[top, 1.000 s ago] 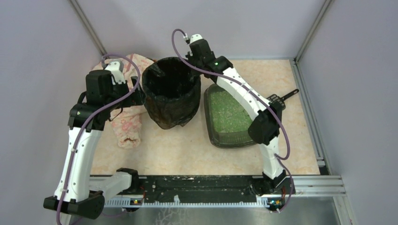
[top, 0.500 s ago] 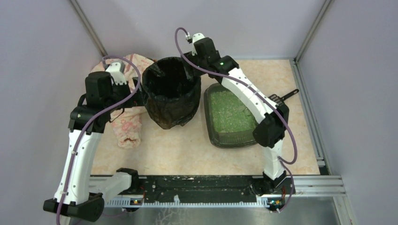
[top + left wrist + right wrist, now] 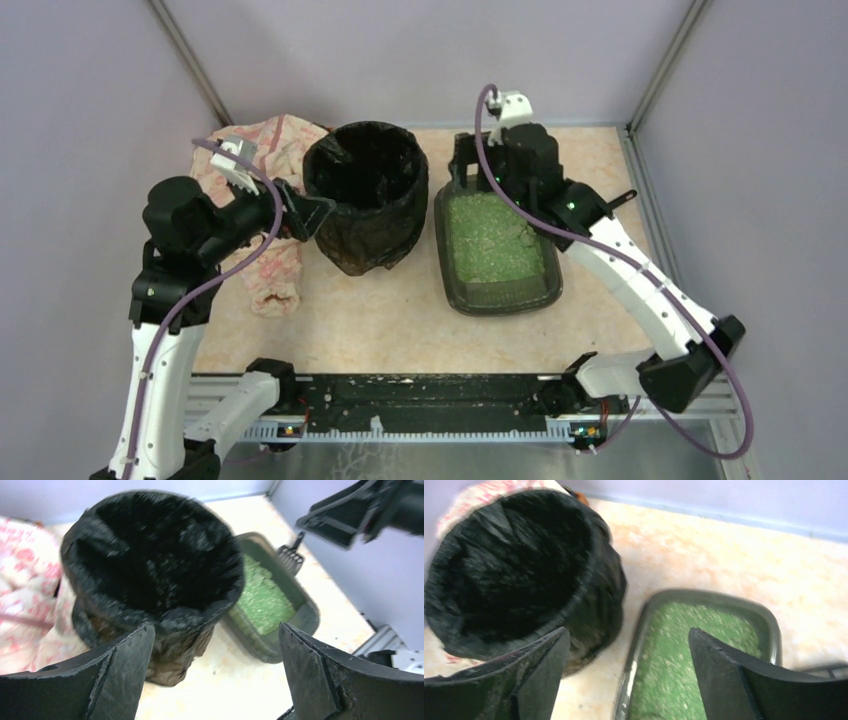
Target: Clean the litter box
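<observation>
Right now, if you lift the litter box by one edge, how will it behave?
The litter box looks like shallow moulded plastic, so probably stiff. Its loose green litter would likely slide toward the low side and could spill.

Colour and pattern record, items and surfaces.

Litter box (image 3: 500,300): dark grey-green tray; litter (image 3: 490,235) bright green, speckled with paler grains. Bin (image 3: 368,240): glossy black bag liner, dark brownish outer wall below it. Cloth (image 3: 272,270): white ground with pink floral print. Scoop (image 3: 292,555): black. Table (image 3: 380,320): mottled peach-and-cream, marble-like pattern. Walls (image 3: 400,50): plain pale lilac. Left arm (image 3: 160,370) and right arm (image 3: 640,285): white links, black joints, purple cables. Left gripper (image 3: 215,630) and right gripper (image 3: 628,632): matte black fingers.
</observation>
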`<state>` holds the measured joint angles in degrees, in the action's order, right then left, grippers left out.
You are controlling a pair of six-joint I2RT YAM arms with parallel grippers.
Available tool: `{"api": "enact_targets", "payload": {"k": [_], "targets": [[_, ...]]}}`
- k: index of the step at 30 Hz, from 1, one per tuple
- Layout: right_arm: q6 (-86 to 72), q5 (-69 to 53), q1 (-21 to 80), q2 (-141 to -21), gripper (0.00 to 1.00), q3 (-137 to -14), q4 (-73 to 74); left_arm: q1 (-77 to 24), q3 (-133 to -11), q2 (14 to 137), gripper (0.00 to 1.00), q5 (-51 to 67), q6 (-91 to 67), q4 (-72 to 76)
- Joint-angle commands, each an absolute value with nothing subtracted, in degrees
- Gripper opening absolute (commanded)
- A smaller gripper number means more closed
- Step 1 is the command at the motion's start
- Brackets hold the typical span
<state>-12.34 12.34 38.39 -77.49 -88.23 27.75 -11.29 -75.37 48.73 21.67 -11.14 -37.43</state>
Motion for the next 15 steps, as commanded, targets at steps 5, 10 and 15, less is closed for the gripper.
{"api": "enact_targets", "payload": {"k": [5, 10, 15], "targets": [[-22.28, 24.17, 29.28, -64.26, 0.98, -66.96, 26.74, -12.22, -70.39, 50.90, 0.98, 45.48, -21.98, -17.91], [-25.13, 20.81, 21.10, -62.67, 0.98, -62.65, 28.40, -15.18, -72.16, 57.98, 0.96, 43.22, -23.48, -14.33], [-27.53, 20.44, 16.29, -63.71, 0.95, -61.45, 27.07, -18.93, -83.85, 72.87, 0.97, 40.12, -21.69, -20.43]]}}
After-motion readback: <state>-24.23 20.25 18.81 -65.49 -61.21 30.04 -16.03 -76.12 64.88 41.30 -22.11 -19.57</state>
